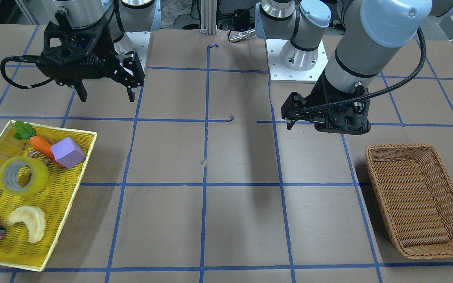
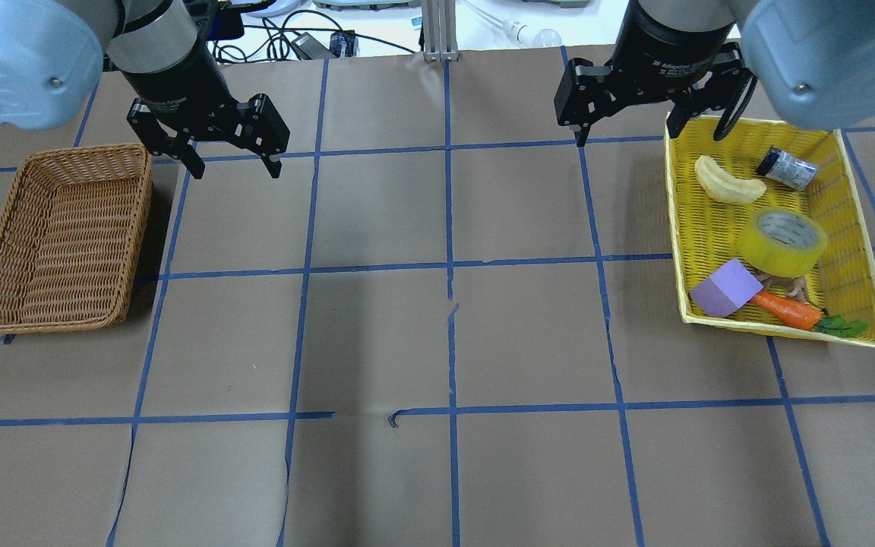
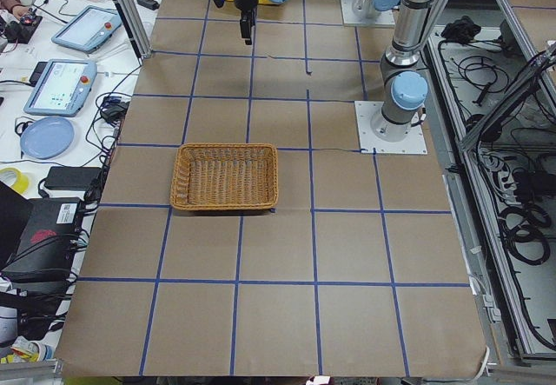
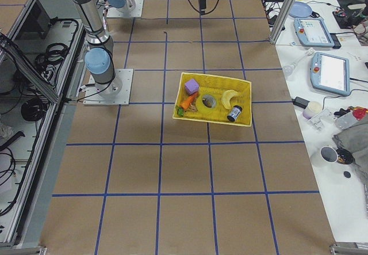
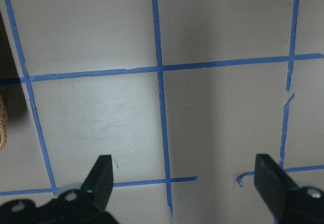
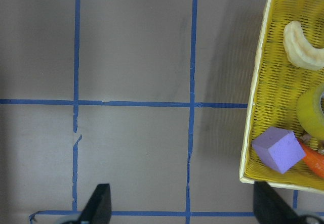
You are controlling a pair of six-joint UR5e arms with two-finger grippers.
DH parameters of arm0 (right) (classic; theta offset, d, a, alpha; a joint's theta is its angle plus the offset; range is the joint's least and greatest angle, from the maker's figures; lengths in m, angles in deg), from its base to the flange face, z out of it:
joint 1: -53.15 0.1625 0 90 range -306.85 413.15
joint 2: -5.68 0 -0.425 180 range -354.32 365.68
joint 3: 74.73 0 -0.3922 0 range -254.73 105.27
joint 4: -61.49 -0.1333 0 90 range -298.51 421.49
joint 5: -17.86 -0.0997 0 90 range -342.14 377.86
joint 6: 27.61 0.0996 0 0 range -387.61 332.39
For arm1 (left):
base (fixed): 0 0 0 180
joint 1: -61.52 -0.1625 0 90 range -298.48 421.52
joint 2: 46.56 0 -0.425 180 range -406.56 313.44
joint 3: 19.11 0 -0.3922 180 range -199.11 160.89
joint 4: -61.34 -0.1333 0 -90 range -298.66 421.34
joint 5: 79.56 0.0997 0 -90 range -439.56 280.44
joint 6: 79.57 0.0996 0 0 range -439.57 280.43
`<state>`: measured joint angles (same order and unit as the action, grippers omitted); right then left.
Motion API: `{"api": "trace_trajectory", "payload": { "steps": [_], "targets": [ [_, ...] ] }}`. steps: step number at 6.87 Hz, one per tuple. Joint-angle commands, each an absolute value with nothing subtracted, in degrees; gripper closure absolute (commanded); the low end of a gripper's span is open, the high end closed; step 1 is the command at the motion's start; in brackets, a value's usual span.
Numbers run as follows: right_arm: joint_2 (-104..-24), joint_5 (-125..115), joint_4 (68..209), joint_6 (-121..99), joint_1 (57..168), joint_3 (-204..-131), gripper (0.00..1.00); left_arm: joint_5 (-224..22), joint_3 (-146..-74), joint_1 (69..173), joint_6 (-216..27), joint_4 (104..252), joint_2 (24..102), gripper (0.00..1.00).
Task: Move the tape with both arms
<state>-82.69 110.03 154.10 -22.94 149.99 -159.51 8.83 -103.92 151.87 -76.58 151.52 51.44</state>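
The yellow tape roll (image 2: 781, 241) with a grey-white core lies in the yellow tray (image 2: 675, 228) at the robot's right; it also shows in the front view (image 1: 24, 175), the right side view (image 4: 207, 102) and, cut by the edge, the right wrist view (image 6: 314, 114). My right gripper (image 2: 626, 135) (image 1: 106, 96) (image 6: 181, 196) hangs open and empty above the table beside the tray's corner, apart from the tape. My left gripper (image 2: 236, 169) is open and empty above the table beside the wicker basket (image 1: 289, 124) (image 5: 183, 168).
The tray also holds a purple block (image 2: 724, 287), a toy carrot (image 2: 787, 308), a pale curved piece (image 2: 726, 184) and a small dark cylinder (image 2: 787, 167). An empty wicker basket (image 2: 141, 228) sits at the robot's left. Blue tape lines grid the brown table.
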Motion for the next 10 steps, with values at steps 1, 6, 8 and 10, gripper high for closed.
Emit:
{"api": "trace_trajectory", "payload": {
  "steps": [1,6,8,10],
  "targets": [
    [-82.65,110.05,154.04,-22.86,150.00,-159.63,0.00,8.86,-103.93,151.87,-76.58,151.51,51.44,0.00],
    [-82.74,109.97,153.60,-22.95,150.00,-159.46,0.00,8.86,-103.84,151.87,-76.58,151.42,51.44,0.00],
    [-82.13,108.66,152.81,-23.74,149.04,-159.11,0.00,8.77,-103.93,151.87,-76.58,151.42,51.44,0.00],
    [-80.11,108.21,151.76,-30.72,143.01,-158.93,0.00,8.77,-103.93,151.87,-76.67,151.42,51.44,0.00]
  ]
}}
